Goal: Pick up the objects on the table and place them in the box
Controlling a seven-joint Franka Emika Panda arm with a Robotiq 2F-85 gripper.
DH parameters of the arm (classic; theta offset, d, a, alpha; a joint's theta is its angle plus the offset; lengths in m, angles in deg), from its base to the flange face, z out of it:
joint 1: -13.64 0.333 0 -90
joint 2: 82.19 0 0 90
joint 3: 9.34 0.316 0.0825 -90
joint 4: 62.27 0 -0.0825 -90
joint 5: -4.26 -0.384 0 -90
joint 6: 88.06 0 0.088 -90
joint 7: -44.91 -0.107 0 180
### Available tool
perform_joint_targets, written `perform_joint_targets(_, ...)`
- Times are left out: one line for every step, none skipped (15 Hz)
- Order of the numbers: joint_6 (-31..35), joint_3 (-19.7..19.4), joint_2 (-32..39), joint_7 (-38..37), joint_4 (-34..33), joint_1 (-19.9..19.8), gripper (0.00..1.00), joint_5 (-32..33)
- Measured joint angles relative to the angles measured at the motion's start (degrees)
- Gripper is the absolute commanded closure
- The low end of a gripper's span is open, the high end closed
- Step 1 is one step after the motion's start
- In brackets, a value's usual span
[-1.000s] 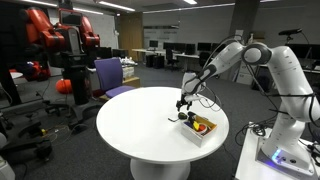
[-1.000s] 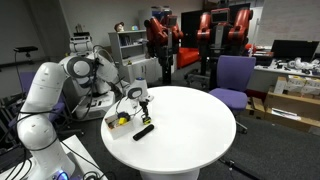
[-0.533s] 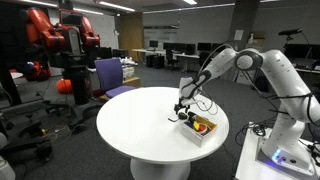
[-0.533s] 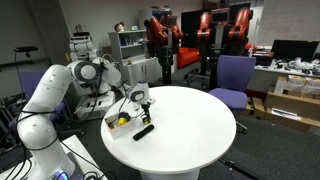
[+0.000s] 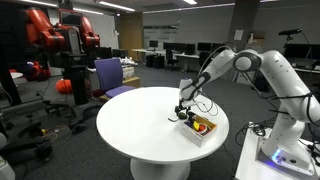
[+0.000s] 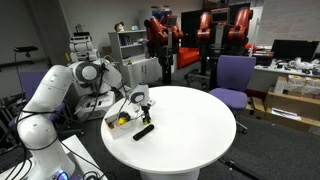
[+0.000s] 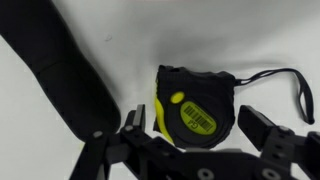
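Observation:
My gripper (image 7: 198, 130) is open and low over the white table (image 5: 140, 125), with one finger on each side of a black and yellow tape measure (image 7: 195, 108) that lies flat on the top, its wrist cord trailing to the right. In both exterior views the gripper (image 5: 182, 108) (image 6: 143, 103) hangs right beside the small white box (image 5: 203, 131) (image 6: 113, 125), which holds red, yellow and orange pieces. A dark slim object (image 6: 144, 131) lies on the table near the box; it also shows as a black bar in the wrist view (image 7: 55, 75).
The box stands close to the table's edge. A purple chair (image 5: 108, 75) (image 6: 235, 80) stands beside the table. A red and black robot (image 5: 65, 45) and office desks are in the background.
The arm has shifted slightly; the gripper has moved down toward the table beside the box.

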Motion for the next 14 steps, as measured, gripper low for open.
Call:
perform_joint_targets(0.00,-0.06,0.10,0.00,0.00,0.03,0.21,0.00)
perform_joint_targets(0.00,-0.12,0.18,0.00,0.00,0.07,0.26,0.02)
perform_joint_targets(0.00,-0.16,0.22,0.00,0.00,0.09,0.28,0.04)
perform_joint_targets(0.00,-0.18,0.23,0.00,0.00,0.10,0.36,0.05)
perform_joint_targets(0.00,-0.18,0.23,0.00,0.00,0.10,0.43,0.05)
perform_joint_targets(-0.01,-0.18,0.23,-0.01,0.00,0.11,0.49,0.05)
perform_joint_targets(-0.02,-0.18,0.22,-0.01,-0.06,0.13,0.49,0.05)
perform_joint_targets(-0.03,-0.18,0.22,-0.01,-0.07,0.13,0.49,0.05)
perform_joint_targets(-0.04,-0.18,0.22,-0.01,-0.07,0.14,0.49,0.05)
perform_joint_targets(-0.04,-0.18,0.22,-0.01,-0.08,0.15,0.49,0.06)
perform_joint_targets(-0.04,-0.19,0.22,-0.01,-0.08,0.17,0.49,0.08)
perform_joint_targets(-0.04,-0.21,0.22,-0.01,-0.08,0.21,0.49,0.12)
perform_joint_targets(-0.04,-0.23,0.18,-0.01,-0.07,0.27,0.49,0.22)
perform_joint_targets(-0.04,-0.25,0.06,-0.01,0.00,0.36,0.49,0.30)
